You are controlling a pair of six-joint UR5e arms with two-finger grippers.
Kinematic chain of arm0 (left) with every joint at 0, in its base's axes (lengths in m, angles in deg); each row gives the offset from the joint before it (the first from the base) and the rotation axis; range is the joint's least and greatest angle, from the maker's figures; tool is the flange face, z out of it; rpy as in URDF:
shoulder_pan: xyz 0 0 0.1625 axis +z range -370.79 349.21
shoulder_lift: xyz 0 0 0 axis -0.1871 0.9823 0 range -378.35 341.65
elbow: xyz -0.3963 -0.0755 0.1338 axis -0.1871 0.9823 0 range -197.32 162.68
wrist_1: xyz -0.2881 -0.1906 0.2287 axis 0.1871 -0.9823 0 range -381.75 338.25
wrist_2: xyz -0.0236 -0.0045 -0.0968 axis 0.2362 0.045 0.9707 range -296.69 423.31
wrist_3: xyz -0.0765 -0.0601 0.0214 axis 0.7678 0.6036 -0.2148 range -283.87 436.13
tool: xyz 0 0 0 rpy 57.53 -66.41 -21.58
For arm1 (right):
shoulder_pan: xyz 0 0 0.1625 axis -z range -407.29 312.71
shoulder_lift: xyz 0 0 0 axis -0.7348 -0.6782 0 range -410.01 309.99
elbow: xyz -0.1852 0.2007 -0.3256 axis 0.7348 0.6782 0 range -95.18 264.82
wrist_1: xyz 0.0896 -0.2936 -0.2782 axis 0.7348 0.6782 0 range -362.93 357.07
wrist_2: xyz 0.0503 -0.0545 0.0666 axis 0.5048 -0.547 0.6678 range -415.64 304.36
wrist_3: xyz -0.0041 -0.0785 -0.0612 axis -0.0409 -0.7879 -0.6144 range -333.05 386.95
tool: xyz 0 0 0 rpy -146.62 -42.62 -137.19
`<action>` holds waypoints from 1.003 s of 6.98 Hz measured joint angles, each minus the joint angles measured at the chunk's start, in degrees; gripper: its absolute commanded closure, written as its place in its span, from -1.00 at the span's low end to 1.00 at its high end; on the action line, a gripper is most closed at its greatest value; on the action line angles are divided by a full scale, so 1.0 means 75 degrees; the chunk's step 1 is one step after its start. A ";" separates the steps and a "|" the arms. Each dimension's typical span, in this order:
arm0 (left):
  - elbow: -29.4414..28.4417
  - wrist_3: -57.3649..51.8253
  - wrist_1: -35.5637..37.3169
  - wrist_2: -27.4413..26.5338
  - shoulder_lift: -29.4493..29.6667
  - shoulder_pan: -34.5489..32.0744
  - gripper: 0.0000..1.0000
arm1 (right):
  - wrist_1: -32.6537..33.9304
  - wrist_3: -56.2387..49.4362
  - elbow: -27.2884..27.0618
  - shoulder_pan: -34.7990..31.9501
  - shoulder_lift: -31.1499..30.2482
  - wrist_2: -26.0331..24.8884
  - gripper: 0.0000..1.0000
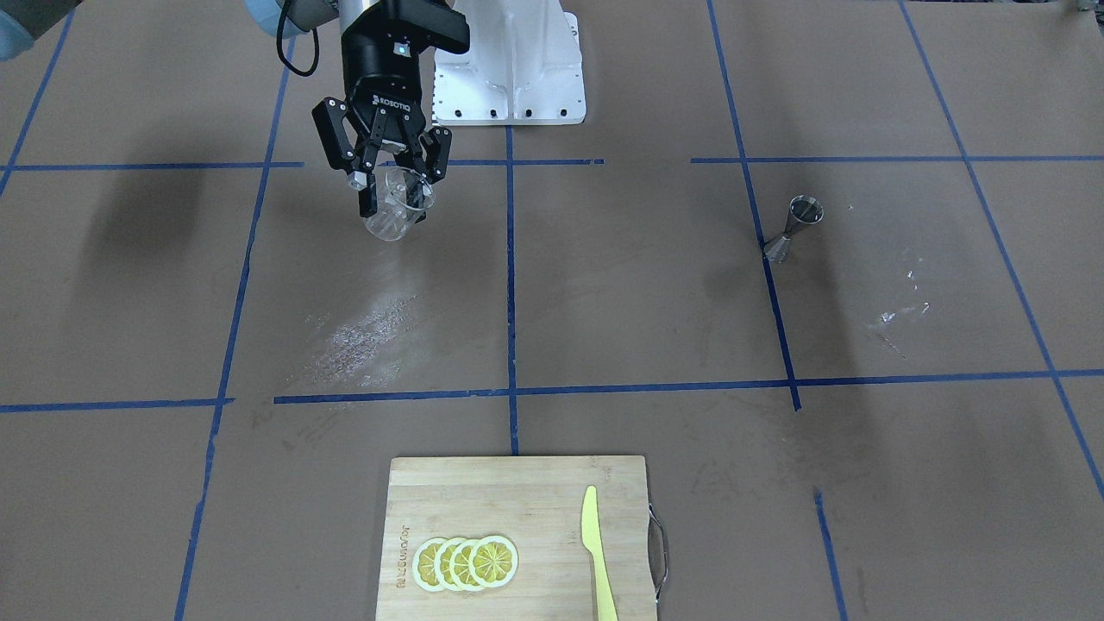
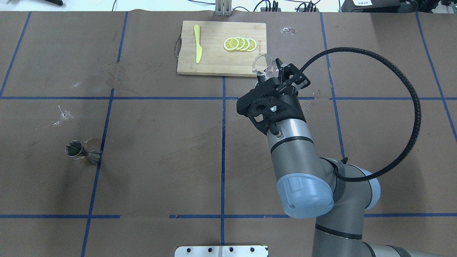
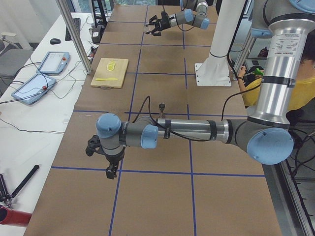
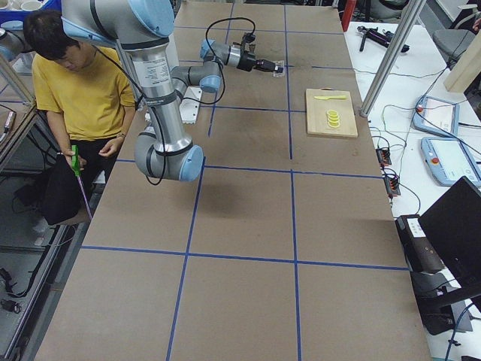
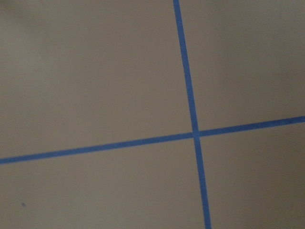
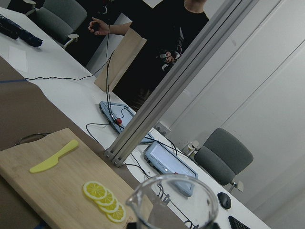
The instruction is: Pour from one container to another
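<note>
My right gripper (image 1: 395,188) is shut on the clear glass tumbler (image 1: 397,210) and holds it tilted in the air, above the table on my right side. In the overhead view the tumbler (image 2: 261,64) hangs near the cutting board's corner, and its rim (image 6: 174,198) fills the bottom of the right wrist view. The steel jigger (image 1: 792,228) stands upright on a blue tape line far off on my left side (image 2: 79,151). Only the exterior left view shows my left gripper (image 3: 111,172), which hangs low over the table; it is open.
A wooden cutting board (image 1: 526,492) with lemon slices (image 1: 466,562) and a yellow knife (image 1: 595,552) lies at the table's far edge. A white base plate (image 1: 517,78) sits by the robot. A person in a yellow shirt (image 4: 83,83) sits beside the table.
</note>
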 measured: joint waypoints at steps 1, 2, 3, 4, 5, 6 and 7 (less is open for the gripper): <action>0.0130 0.0169 0.0118 0.0227 -0.0166 -0.0009 -1.00 | -0.0465 0.0006 0.0010 -0.0006 -0.0185 0.0111 1.00; 0.0270 0.0240 0.0131 0.0292 -0.0296 -0.0013 -1.00 | -0.0983 0.0093 -0.0002 -0.0015 -0.0525 0.0210 1.00; 0.0395 0.0264 0.0128 0.0295 -0.0363 -0.0014 -1.00 | -0.1360 0.0340 -0.0016 -0.0021 -0.0957 0.0228 1.00; 0.0456 0.0269 0.0116 0.0293 -0.0378 -0.0009 -1.00 | -0.1539 0.0707 -0.0029 -0.0025 -0.1396 0.0208 1.00; 0.0495 0.0270 0.0103 0.0291 -0.0365 -0.0002 -1.00 | -0.1685 0.1121 -0.0045 -0.0025 -0.1869 0.0192 1.00; 0.0534 0.0270 0.0097 0.0292 -0.0347 0.0003 -1.00 | -0.1960 0.1721 -0.0028 -0.0013 -0.2217 0.0182 1.00; 0.0553 0.0269 0.0056 0.0298 -0.0340 0.0005 -1.00 | -0.2291 0.2698 0.0045 -0.0001 -0.2435 0.0192 1.00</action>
